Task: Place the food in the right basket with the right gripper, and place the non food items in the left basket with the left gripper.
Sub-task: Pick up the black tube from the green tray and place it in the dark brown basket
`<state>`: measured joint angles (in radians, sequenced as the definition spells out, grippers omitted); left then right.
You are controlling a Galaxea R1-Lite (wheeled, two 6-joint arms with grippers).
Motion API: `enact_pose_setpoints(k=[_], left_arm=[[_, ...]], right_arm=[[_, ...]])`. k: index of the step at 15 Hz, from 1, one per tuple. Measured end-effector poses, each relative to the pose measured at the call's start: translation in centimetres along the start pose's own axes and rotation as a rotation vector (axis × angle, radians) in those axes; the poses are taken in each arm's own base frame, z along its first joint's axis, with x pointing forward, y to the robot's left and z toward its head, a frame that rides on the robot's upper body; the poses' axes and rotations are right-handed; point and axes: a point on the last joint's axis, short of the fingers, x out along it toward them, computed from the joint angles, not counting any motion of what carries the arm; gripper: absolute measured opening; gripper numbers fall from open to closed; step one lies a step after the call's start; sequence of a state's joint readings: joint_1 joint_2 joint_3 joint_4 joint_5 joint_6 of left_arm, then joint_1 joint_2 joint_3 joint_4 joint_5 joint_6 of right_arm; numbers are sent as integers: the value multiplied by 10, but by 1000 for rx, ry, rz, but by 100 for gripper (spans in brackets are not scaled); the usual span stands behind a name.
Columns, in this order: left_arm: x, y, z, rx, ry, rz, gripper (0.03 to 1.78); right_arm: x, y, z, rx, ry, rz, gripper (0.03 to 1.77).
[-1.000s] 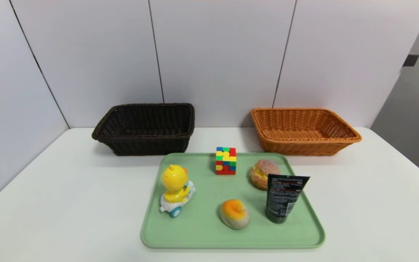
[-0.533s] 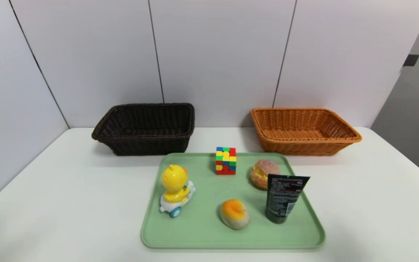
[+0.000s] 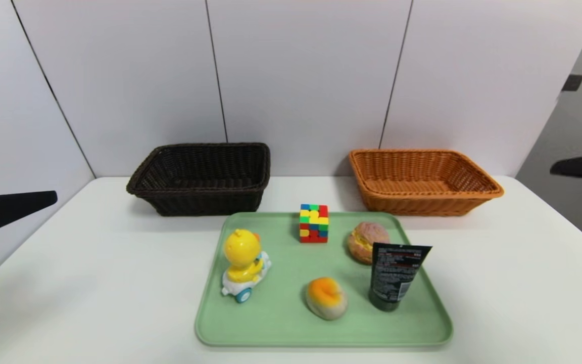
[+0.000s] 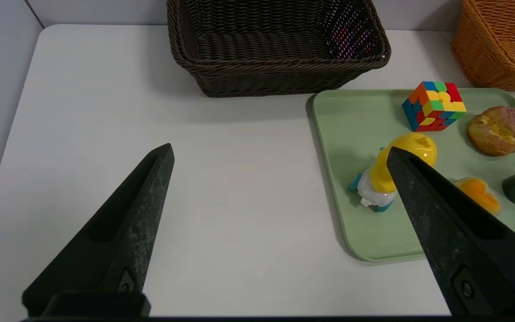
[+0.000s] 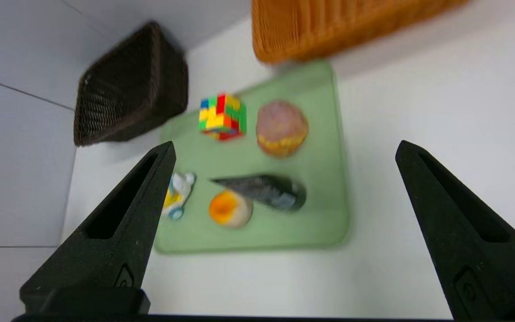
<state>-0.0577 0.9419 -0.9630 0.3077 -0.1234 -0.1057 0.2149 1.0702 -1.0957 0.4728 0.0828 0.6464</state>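
Observation:
On the green tray [image 3: 281, 328] stand a yellow duck toy [image 3: 243, 263], a multicoloured cube [image 3: 313, 223], a pink-topped bun [image 3: 368, 241], an orange-centred bun [image 3: 326, 297] and an upright black tube [image 3: 394, 275]. The dark brown left basket [image 3: 202, 177] and the orange right basket [image 3: 422, 179] sit behind the tray, both empty. My left gripper [image 4: 280, 150] hangs open over bare table left of the tray, the duck [image 4: 396, 174] just beyond one finger. High off the tray's right side, my right gripper [image 5: 285, 145] is open too. Neither holds anything.
The white table [image 3: 94, 283] is walled at the back and left. One left finger [image 3: 18, 205] pokes in at the left edge and the right gripper's fingers [image 3: 581, 166] at the right edge. The baskets stand close to the back wall.
Both grippers have come into the head view, the left from the left edge, the right from the right edge. Nothing on the tray has moved.

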Motion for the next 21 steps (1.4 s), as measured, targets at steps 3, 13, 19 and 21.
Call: enact_pose_setpoints(k=[3,13,19,21], left_arm=[[9,0,0,-2,9,-16,169],[21,3,-11,-27,103,-7,169],[21,2,-16,-27,120,-41,169],[20,1,-16,-26,119,-43,169]], right_arm=[[22,-5,-17,76,180,-72,170],[20,-48,-84,-511,303,148,170],[43,-55,-99,-620,125,391,170],[54,-54,-96,-628,93,401,170]])
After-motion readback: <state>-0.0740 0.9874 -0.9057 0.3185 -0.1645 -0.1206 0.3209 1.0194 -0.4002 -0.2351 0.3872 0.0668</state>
